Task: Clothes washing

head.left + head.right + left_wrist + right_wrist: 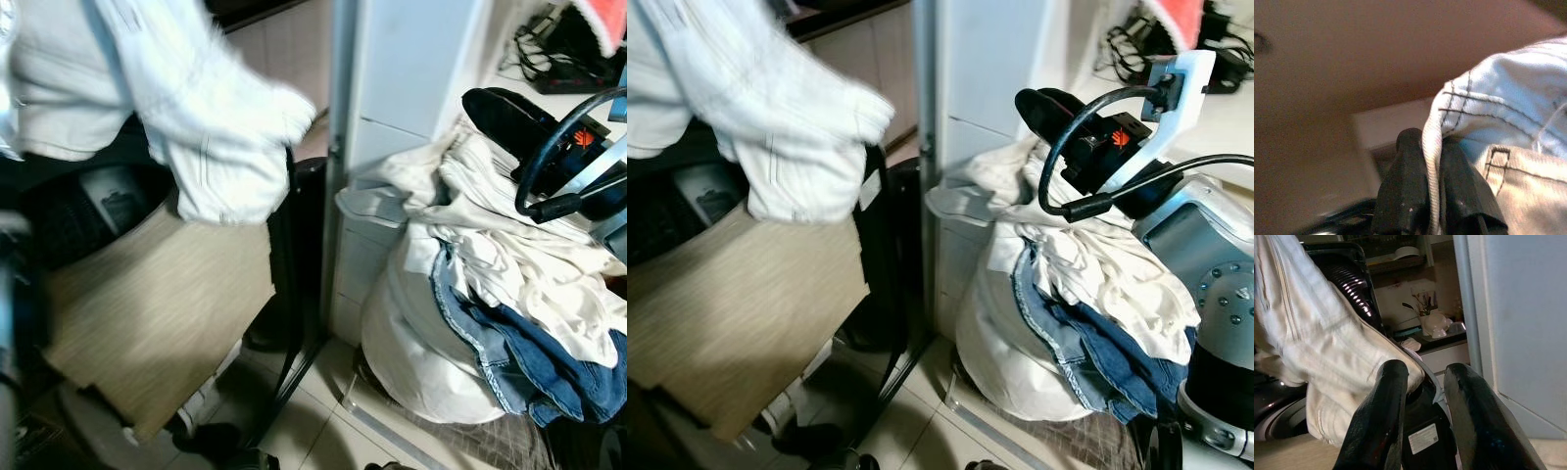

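We see the left gripper (1432, 196) clamped on a pale white stitched garment (196, 127) hanging above the dark washer opening (88, 211); our right gripper (1422, 406) hangs apart beside heaped laundry (490, 304).

The white garment (186, 117) was smeared by motion blur and ran off the top and left edges, so its full shape could not be told. It covered much of the dark drum opening (88, 211) behind. The jeans (549, 367) were cut off at the right edge, partly buried under the cream laundry (509, 255). The left tool (1432, 196) was cropped at the bottom.
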`<state>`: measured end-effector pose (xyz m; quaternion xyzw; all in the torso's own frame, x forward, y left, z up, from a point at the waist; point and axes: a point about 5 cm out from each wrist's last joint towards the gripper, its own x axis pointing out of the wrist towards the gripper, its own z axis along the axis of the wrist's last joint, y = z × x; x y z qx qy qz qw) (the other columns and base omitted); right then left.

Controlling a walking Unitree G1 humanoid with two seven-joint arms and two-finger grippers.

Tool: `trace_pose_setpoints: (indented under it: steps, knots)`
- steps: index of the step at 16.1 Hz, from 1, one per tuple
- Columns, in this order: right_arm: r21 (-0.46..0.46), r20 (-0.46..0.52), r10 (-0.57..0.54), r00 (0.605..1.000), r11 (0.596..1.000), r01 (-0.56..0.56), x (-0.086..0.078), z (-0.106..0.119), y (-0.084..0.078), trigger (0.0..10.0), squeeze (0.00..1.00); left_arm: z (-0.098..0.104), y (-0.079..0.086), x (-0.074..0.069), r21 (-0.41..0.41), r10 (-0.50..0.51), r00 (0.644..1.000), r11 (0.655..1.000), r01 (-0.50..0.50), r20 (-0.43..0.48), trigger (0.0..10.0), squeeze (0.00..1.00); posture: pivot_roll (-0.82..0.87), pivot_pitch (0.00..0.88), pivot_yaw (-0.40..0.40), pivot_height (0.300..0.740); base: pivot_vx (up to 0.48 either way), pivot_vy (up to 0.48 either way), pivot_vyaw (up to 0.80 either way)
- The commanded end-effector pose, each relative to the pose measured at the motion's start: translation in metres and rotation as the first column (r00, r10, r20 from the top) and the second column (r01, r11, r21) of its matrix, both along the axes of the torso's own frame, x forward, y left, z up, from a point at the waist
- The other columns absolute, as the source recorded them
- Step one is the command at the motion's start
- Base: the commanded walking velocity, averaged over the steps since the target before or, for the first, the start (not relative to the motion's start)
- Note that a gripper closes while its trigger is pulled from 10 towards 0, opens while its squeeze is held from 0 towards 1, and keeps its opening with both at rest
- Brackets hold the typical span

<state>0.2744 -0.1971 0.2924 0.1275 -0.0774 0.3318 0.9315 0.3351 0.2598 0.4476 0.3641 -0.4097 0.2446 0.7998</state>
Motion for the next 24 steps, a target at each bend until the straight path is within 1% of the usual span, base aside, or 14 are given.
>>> trace_pose_setpoints:
  steps: [1, 2, 4, 5, 8, 10, 11, 13, 17, 19, 21, 22, 23, 24]
  knots:
    - [-0.006, 0.014, -0.005, 1.000, 1.000, 0.005, 0.000, 0.002, -0.001, 10.0, 0.00, 0.012, -0.001, -0.005, 0.026, 0.025, 0.998, 0.999, -0.027, 0.056, 0.0, 0.00, -0.12, 0.000, 0.031, 0.740, 0.000, 0.000, 0.00]
    - [-0.013, 0.013, -0.005, 1.000, 1.000, 0.006, 0.000, 0.000, 0.000, 10.0, 0.00, -0.005, 0.001, 0.015, 0.006, 0.015, 0.995, 1.000, -0.014, -0.103, 0.0, 0.00, -0.13, 0.000, 0.032, 0.740, 0.000, 0.000, 0.00]
    - [-0.047, 0.003, 0.000, 1.000, 0.999, 0.000, -0.002, -0.006, 0.003, 10.0, 0.00, -0.068, 0.005, 0.055, -0.109, -0.042, 0.857, 0.994, -0.017, -0.513, 0.6, 0.00, -0.14, 0.000, 0.039, 0.740, 0.000, 0.000, 0.00]
    - [-0.069, -0.006, 0.006, 1.000, 0.998, -0.006, -0.004, -0.009, 0.004, 10.0, 0.00, -0.096, 0.012, 0.063, -0.134, -0.011, 0.779, 0.987, -0.094, -0.627, 10.0, 0.00, -0.14, 0.000, 0.043, 0.740, 0.000, 0.000, 0.00]
    - [-0.110, -0.030, 0.020, 0.999, 0.994, -0.023, -0.009, -0.017, 0.007, 10.0, 0.00, -0.146, 0.022, 0.067, -0.124, -0.024, 0.553, 0.982, -0.145, -0.833, 10.0, 0.00, -0.14, 0.000, 0.039, 0.740, 0.000, 0.000, 0.00]
    - [-0.115, -0.034, 0.027, 0.999, 0.993, -0.031, -0.010, -0.018, 0.009, 10.0, 0.00, -0.156, 0.028, 0.065, -0.176, -0.070, 0.505, 0.971, -0.165, -0.860, 10.0, 0.00, -0.14, 0.000, 0.034, 0.740, 0.000, 0.000, 0.00]
    - [-0.127, -0.038, 0.041, 0.998, 0.991, -0.045, -0.009, -0.020, 0.011, 10.0, 0.00, -0.164, 0.037, 0.061, -0.173, -0.080, 0.420, 0.967, -0.188, -0.904, 10.0, 1.00, -0.14, 0.000, 0.032, 0.740, 0.000, 0.000, 0.00]
    - [-0.142, -0.043, 0.059, 0.997, 0.988, -0.064, -0.010, -0.022, 0.014, 10.0, 0.00, -0.163, 0.048, 0.054, -0.197, -0.117, 0.356, 0.961, -0.196, -0.927, 10.0, 1.00, -0.14, 0.000, 0.032, 0.740, 0.000, 0.000, 0.00]
    - [-0.159, -0.064, 0.062, 0.996, 0.985, -0.072, -0.009, -0.027, 0.014, 10.0, 0.00, -0.146, 0.088, 0.033, -0.175, -0.055, 0.373, 0.940, -0.293, -0.926, 10.0, 1.00, -0.13, 0.000, 0.026, 0.740, 0.000, 0.000, 0.00]
    - [-0.159, -0.071, 0.052, 0.996, 0.985, -0.062, -0.007, -0.029, 0.013, 10.0, 0.00, -0.141, 0.092, 0.029, -0.156, -0.029, 0.383, 0.940, -0.304, -0.923, 10.0, 1.00, -0.12, 0.000, 0.020, 0.740, 0.000, 0.000, 0.00]
    - [-0.165, -0.080, 0.030, 0.996, 0.985, -0.043, -0.004, -0.032, 0.012, 10.0, 0.00, -0.126, 0.078, 0.035, -0.186, -0.076, 0.473, 0.964, -0.190, -0.878, 10.0, 1.00, -0.12, 0.000, 0.019, 0.740, 0.000, 0.000, 0.00]
    - [-0.176, -0.088, -0.011, 0.996, 0.984, -0.005, -0.001, -0.036, 0.010, 10.0, 0.00, -0.122, 0.052, 0.043, -0.324, -0.280, 0.502, 0.946, 0.001, -0.818, 10.0, 0.00, -0.12, 0.000, 0.021, 0.740, 0.000, 0.000, 0.00]
    - [-0.179, -0.091, -0.030, 0.995, 0.984, 0.013, 0.000, -0.037, 0.008, 10.0, 0.00, -0.121, 0.041, 0.045, -0.355, -0.345, 0.499, 0.932, 0.079, -0.795, 10.0, 0.00, -0.12, 0.000, 0.022, 0.740, 0.000, 0.000, 0.00]
    - [-0.204, -0.108, -0.103, 0.989, 0.976, 0.080, 0.004, -0.042, 0.002, 10.0, 0.00, -0.119, 0.020, 0.048, -0.428, -0.474, 0.492, 0.879, 0.212, -0.730, 10.0, 0.00, -0.12, 0.000, 0.022, 0.740, 0.000, 0.000, 0.00]
